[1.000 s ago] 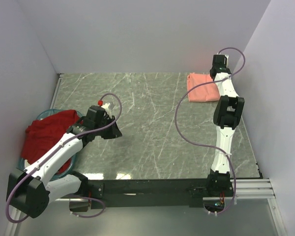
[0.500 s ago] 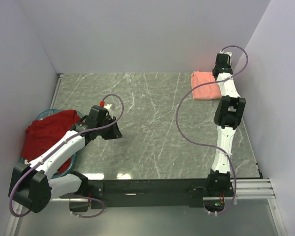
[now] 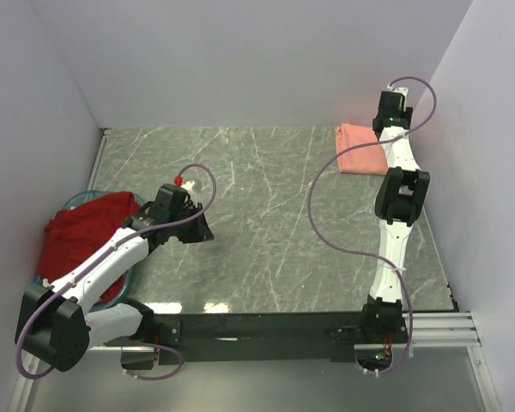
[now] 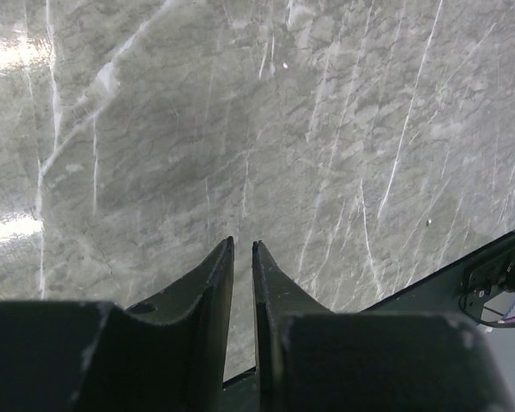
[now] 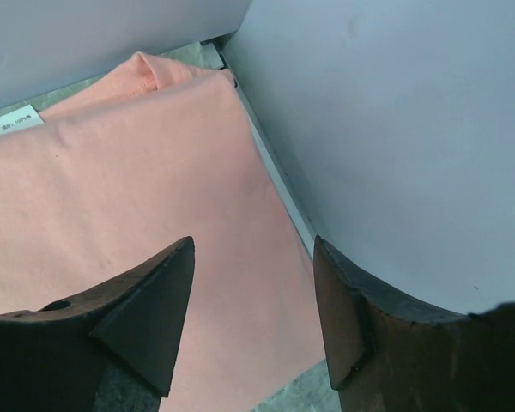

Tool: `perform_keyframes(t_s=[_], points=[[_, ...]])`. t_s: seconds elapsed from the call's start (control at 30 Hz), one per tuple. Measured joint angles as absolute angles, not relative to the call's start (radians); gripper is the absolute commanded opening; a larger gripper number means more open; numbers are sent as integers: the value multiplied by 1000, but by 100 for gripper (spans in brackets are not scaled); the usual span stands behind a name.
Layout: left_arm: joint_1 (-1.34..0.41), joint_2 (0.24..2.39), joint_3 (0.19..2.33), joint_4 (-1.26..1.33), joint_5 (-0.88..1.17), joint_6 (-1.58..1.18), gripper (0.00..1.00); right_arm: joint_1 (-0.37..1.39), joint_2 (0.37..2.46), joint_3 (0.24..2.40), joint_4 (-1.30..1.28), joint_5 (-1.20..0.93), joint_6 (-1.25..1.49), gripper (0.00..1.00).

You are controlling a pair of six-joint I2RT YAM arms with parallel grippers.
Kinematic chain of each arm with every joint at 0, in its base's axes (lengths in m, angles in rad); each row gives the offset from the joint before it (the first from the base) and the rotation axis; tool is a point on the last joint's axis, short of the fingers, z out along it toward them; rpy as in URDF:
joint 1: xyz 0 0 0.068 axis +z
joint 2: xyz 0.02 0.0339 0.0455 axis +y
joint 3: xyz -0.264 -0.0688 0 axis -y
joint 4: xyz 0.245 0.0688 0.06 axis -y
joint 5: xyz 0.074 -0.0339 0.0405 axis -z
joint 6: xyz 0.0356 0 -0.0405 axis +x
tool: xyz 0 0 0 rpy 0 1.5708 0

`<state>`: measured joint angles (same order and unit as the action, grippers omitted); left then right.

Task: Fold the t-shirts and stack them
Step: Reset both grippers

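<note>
The salmon-pink t-shirt (image 3: 360, 154) lies folded flat in the table's far right corner. My right gripper (image 3: 379, 130) hangs just above its far edge. In the right wrist view that gripper (image 5: 253, 249) is open, its jaws wide apart over the pink cloth (image 5: 137, 223) with nothing between them. The dark red t-shirt (image 3: 81, 232) sits bunched in the teal basket (image 3: 75, 200) at the left. My left gripper (image 3: 199, 230) is to the right of the basket, over bare marble. Its fingers (image 4: 243, 245) stand a narrow gap apart and hold nothing.
The right wall (image 5: 395, 129) rises right beside the pink shirt and my right gripper. A white label (image 5: 15, 120) shows at the shirt's collar. A black rail (image 3: 266, 326) runs along the table's near edge. The back wall stands close behind the right arm.
My right gripper has opened and let go of the salmon-pink shirt, after drawing it a little to the right towards the corner. The left arm has barely shifted.
</note>
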<state>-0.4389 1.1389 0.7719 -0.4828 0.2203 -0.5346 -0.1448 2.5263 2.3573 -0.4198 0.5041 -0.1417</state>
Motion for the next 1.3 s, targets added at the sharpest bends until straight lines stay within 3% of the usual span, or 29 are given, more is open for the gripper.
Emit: perform_keyframes(t_s=[0.17,0.3,0.53,0.87,1.1,1.3], points=[[-439,1135,772,-484,219,-535,21,-131,2499,2328,-427,508,-107,66],[-437,1115,772,-484,204,-535,21,-87,2371,2170,-435,509,-56,66],[-415,1055,773,-484,172,-537,22,100,2049,1890,-466,509,97,65],[-403,944,775,-485,117,-547,23,435,1502,1285,-443,357,333,68],[-402,879,774,-495,78,-577,23,474,1136,936,-383,149,463,71],[-402,831,772,-498,56,-600,24,474,944,806,-384,68,510,77]])
